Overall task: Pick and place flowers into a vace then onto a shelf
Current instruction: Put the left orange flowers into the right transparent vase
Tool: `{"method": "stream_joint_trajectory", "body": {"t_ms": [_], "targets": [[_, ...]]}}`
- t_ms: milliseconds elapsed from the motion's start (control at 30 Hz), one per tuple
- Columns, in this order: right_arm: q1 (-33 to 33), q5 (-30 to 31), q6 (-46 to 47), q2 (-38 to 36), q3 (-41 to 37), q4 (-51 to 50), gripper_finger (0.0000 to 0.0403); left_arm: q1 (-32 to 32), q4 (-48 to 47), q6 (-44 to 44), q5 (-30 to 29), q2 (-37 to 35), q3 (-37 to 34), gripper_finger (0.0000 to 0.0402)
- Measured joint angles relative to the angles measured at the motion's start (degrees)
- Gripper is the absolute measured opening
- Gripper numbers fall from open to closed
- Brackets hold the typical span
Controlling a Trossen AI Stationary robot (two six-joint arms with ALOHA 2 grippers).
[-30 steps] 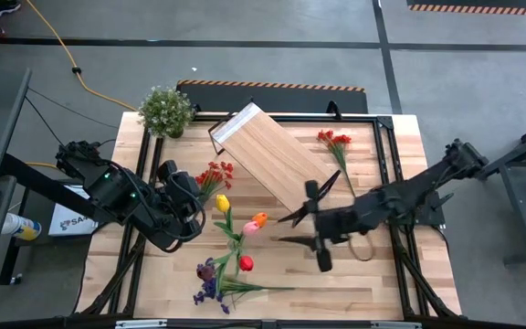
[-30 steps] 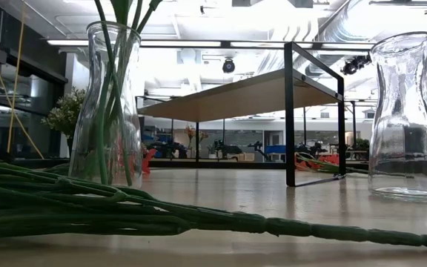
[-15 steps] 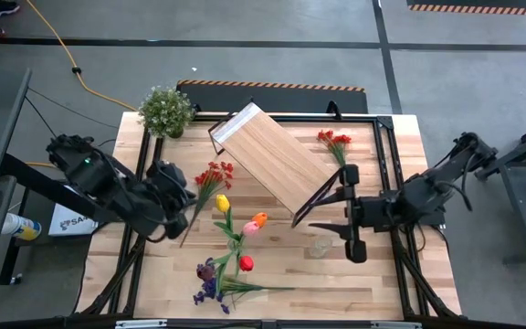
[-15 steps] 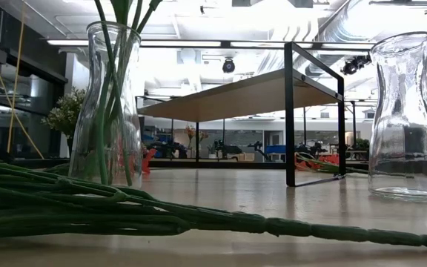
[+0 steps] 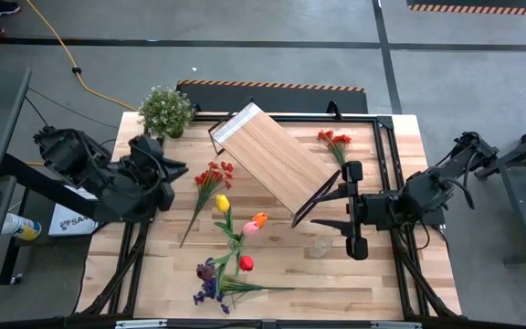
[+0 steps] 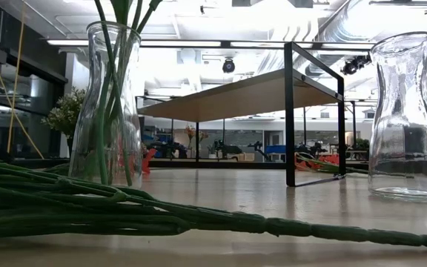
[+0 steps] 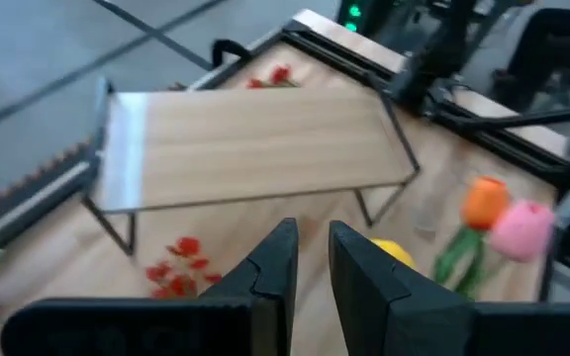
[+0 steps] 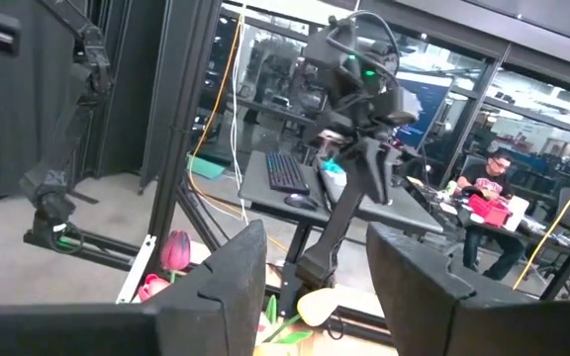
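Observation:
Tulips in yellow [image 5: 222,203], orange [image 5: 259,219], pink and red stand with their stems in a glass vase [image 6: 112,111]. A second, empty glass vase [image 5: 320,245] stands near the shelf's right leg. A red spray [image 5: 212,175] lies flat on the table, another red spray [image 5: 334,140] lies beyond the shelf, and a purple spray [image 5: 208,277] lies at the near edge. The shelf [image 5: 277,164] stands on its black frame, diagonal across the table. My left gripper [image 5: 173,171] hovers left of the red spray, slightly open and empty. My right gripper [image 5: 313,217] is partly open, high above the table.
A bushy potted plant [image 5: 165,110] stands at the far left corner. Long green stems [image 6: 87,208] lie along the near edge. A black metal frame runs around the tabletop [image 5: 373,283]. Bare wood shows at the near right.
My left gripper has drawn back from the red spray toward the table's left and far edge, uncovering the spray's stem. My right gripper has pulled back toward the right edge and turned level, uncovering the empty vase. Vases and flowers have stayed put.

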Motion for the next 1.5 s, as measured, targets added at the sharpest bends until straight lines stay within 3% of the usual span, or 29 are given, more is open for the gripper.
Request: {"method": "stream_joint_trajectory", "body": {"t_ms": [200, 400, 633, 833, 1067, 1500], "targets": [[0.0, 0.0, 0.02, 0.0, 0.0, 0.0, 0.0163, 8.24, 0.11, 10.68, -0.18, -0.01, -1.16, 0.0097], [0.04, -0.04, 2.07, 0.0, 0.0, 0.0, 0.0163, 17.36, 0.0, 17.21, 1.68, -2.05, -11.99, 0.0097], [0.04, -0.3, 2.11, 0.0, 0.0, -0.04, 0.0164, 25.83, 0.02, 5.77, 13.5, -9.12, -31.96, 0.0097], [0.04, -0.31, 2.01, 0.0, 0.0, -0.04, 0.0165, 26.65, 2.48, -7.52, 21.94, -12.28, -43.7, 0.0097], [0.04, -0.29, 2.01, 0.0, 0.0, -0.04, 0.0163, 26.71, 18.22, -10.43, 29.43, -13.31, -53.06, 0.0097], [0.02, -0.24, 2.18, 0.0, 0.0, -0.04, 0.0161, 26.69, 31.26, -12.09, 35.63, -13.31, -62.03, 0.0097]]}}
